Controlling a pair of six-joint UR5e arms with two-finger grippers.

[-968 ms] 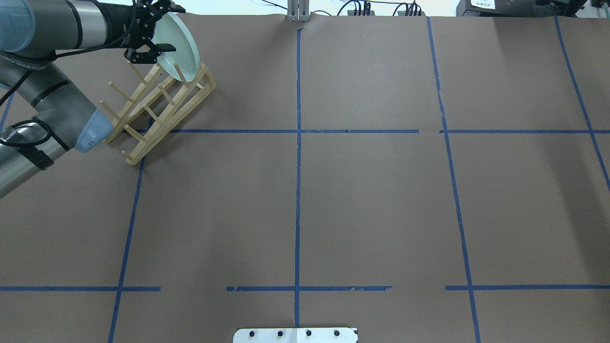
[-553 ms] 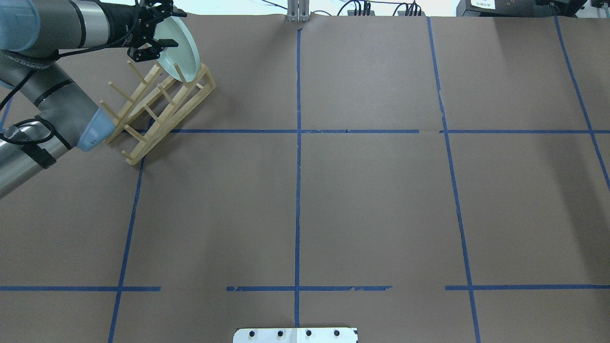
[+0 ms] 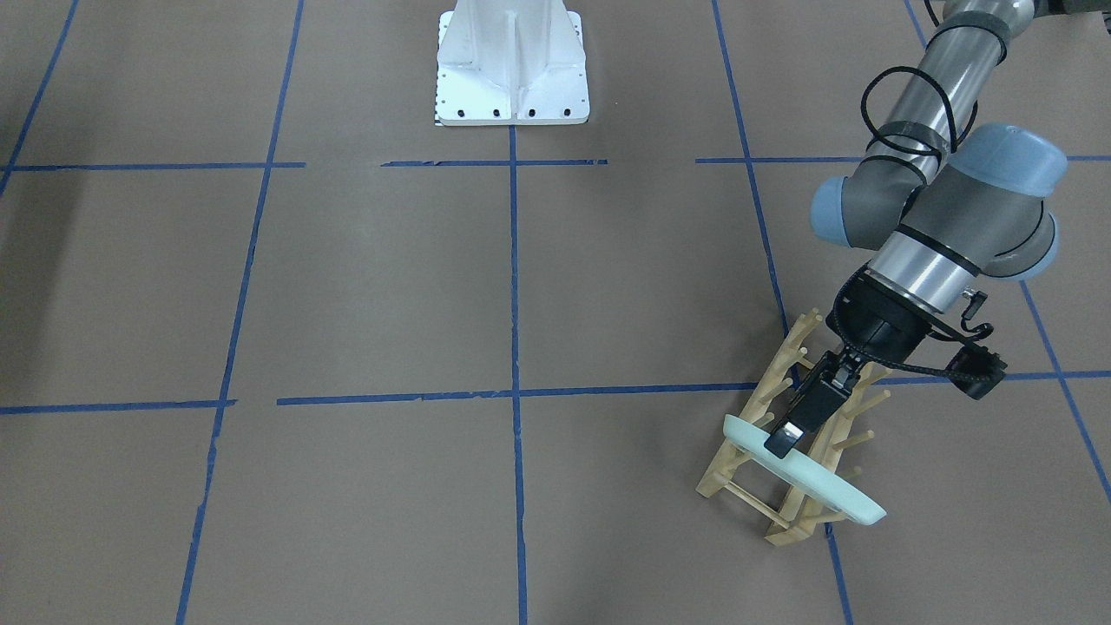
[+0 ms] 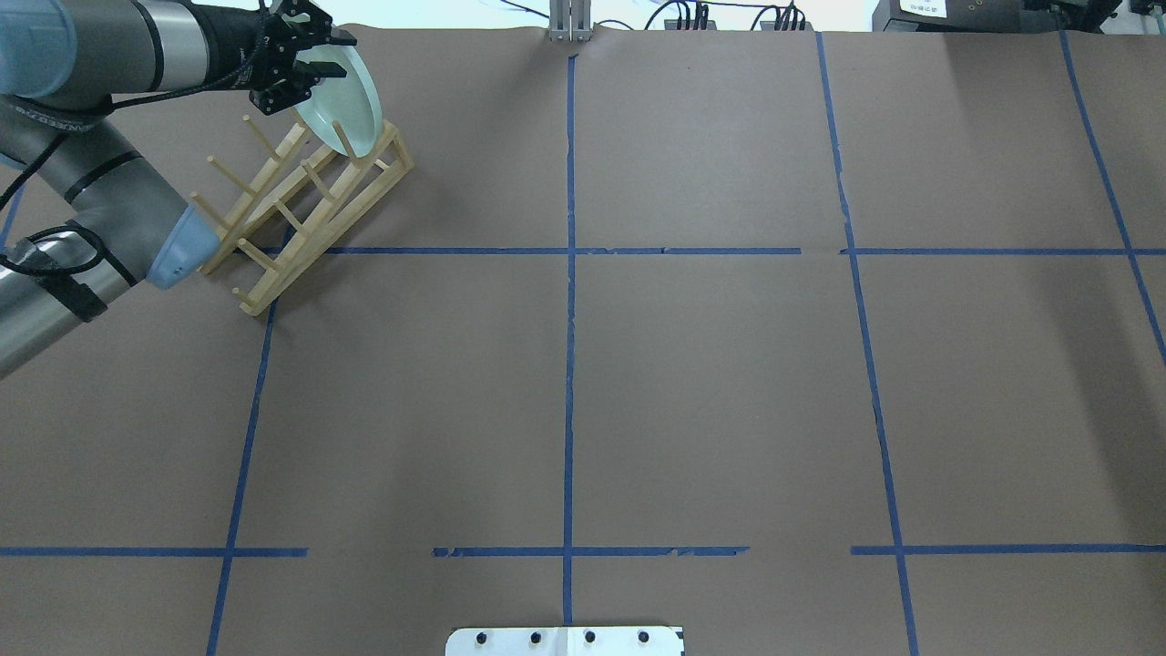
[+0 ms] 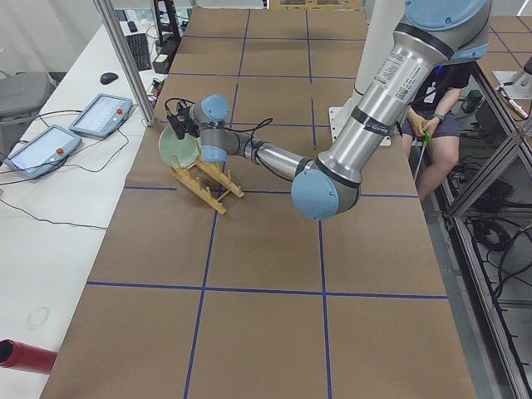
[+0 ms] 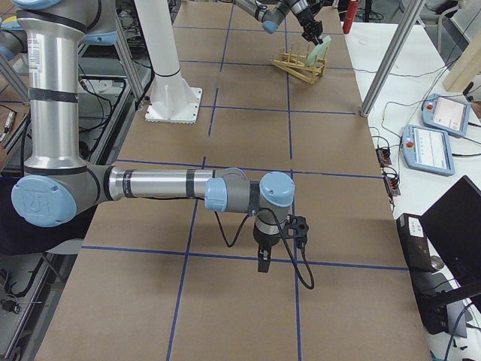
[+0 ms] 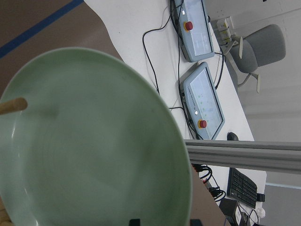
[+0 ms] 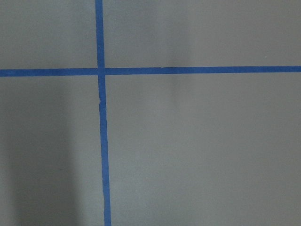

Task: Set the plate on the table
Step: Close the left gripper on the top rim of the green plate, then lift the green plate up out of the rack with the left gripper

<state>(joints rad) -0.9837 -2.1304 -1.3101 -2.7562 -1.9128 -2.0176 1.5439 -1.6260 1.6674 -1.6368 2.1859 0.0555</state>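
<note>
Pale mint-green plate [image 4: 353,100], one plain colour all over (glossy, it catches the light). Beneath it, the rack [image 4: 310,205] in light, honey-toned wood. Black left gripper [image 3: 784,446] on a silver-grey left arm [image 3: 922,263] with pale blue caps. The table [image 4: 710,383] is brown paper except for a bare white strip along one side, crossed by a grid of blue tape lines. White base [image 3: 512,78] at the robot's edge.

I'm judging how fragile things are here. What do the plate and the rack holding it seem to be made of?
The plate: likely glazed ceramic, possibly melamine; smooth, pale mint, glossy with a soft sheen. The rack: light, bare-looking wood, matte, with square rails and round dowel pegs.
</note>
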